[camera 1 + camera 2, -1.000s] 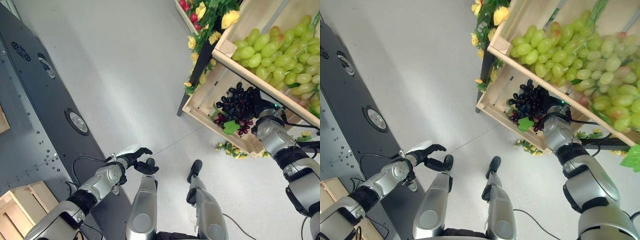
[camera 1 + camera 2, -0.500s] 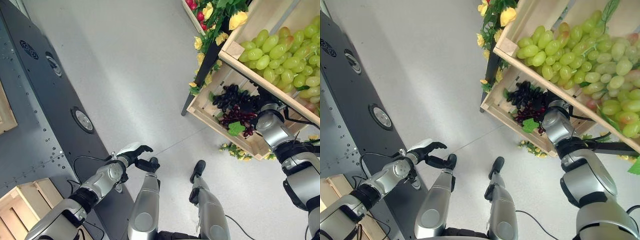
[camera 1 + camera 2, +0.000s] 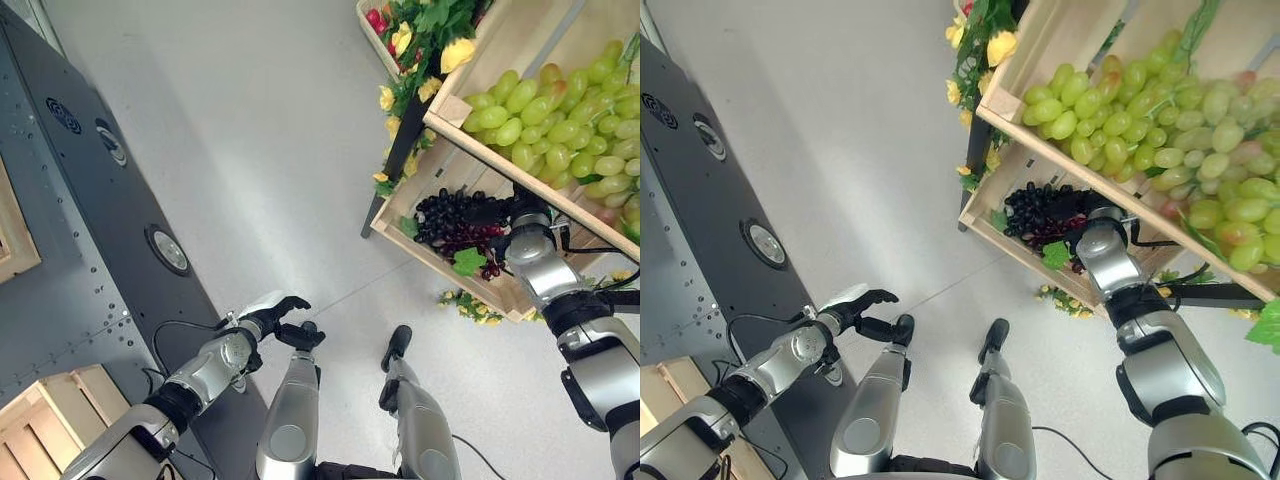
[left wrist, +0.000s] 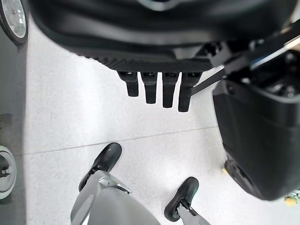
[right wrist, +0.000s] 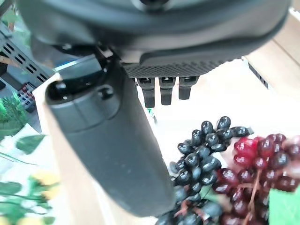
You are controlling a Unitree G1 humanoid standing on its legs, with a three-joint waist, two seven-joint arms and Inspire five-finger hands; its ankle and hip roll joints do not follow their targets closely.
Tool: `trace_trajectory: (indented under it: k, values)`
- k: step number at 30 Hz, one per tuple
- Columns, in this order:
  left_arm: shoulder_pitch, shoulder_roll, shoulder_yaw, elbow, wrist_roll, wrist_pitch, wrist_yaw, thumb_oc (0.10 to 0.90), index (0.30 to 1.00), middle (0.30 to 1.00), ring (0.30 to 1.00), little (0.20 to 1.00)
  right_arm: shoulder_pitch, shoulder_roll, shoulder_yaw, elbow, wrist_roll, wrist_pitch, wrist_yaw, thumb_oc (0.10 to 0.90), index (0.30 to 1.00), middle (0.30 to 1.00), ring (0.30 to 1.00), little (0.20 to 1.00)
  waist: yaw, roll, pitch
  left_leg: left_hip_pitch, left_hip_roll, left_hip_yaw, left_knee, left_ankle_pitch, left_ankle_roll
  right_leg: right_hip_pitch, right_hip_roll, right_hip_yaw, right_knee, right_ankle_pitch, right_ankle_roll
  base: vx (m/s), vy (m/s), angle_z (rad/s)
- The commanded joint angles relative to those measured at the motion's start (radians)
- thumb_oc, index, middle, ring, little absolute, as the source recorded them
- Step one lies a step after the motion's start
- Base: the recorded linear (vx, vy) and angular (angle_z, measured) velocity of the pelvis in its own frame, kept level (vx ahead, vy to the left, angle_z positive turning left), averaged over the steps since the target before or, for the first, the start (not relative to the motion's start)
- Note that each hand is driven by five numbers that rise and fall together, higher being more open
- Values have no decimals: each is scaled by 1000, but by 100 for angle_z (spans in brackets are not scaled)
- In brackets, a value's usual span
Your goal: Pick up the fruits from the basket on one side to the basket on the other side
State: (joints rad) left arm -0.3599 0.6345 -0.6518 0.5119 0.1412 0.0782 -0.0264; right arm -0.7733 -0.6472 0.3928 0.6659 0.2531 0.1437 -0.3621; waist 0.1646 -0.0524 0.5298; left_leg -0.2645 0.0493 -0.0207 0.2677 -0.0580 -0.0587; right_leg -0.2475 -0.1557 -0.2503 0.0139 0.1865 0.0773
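1. Since a second ago, my right hand has gone deeper into the lower wooden crate, and it now sits beside the dark grapes, against the bunch's right side.
2. From my right wrist, my fingers hang short and loosely spread above the dark grapes, with the thumb alongside; they close on nothing.
3. A red bunch lies against the dark one, with a green leaf at the crate's front edge.
4. Green grapes fill the upper crate above.
5. My left hand hovers high over the grey floor, relaxed and empty, fingers hanging straight.
6. Yellow flowers stand at the rack's corner.
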Motion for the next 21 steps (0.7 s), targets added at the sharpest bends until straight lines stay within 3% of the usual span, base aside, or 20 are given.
trace_trajectory:
  k: [1, 2, 7, 14, 21]
  values:
    - [45, -60, 33, -18, -20, -62, 21, 800, 900, 900, 900, 900, 20, -78, -116, -145, 66, -135, 73, 800, 900, 900, 900, 900, -41, 47, -91, 51, -42, 4, -124, 24, 15, 82, 18, 0, 146, -223, 50, 54, 52, -1]
    - [46, -60, 33, -17, -21, -62, 22, 800, 900, 900, 900, 900, 27, -77, -120, -151, 69, -136, 78, 800, 900, 900, 900, 900, -40, 47, -93, 55, -42, 5, -128, 26, 15, 85, 18, 1, 144, -223, 51, 52, 47, 2]
    - [94, -103, 82, 30, -3, -77, 16, 800, 900, 900, 900, 900, 211, 4, -176, -301, 223, -209, 364, 800, 900, 900, 900, 900, -65, 41, -138, 128, -33, 21, -214, 42, 6, 146, 13, 7, 76, -207, 60, 70, 42, -5]
    - [193, -133, 136, 64, 37, -95, 0, 800, 900, 900, 900, 900, 407, 75, -219, -415, 265, -292, 630, 800, 900, 900, 900, 900, -77, 32, -226, 202, -36, 33, -280, 48, 0, 211, -11, 4, 14, -180, 83, 105, 86, -6]
    - [302, -163, 180, 94, 16, -109, -78, 800, 900, 900, 900, 900, 569, 145, -179, -458, 334, -225, 896, 800, 900, 900, 900, 900, -70, 27, -304, 267, -56, 47, -301, 28, 26, 245, -64, 13, -18, -134, 135, 120, 141, 4]
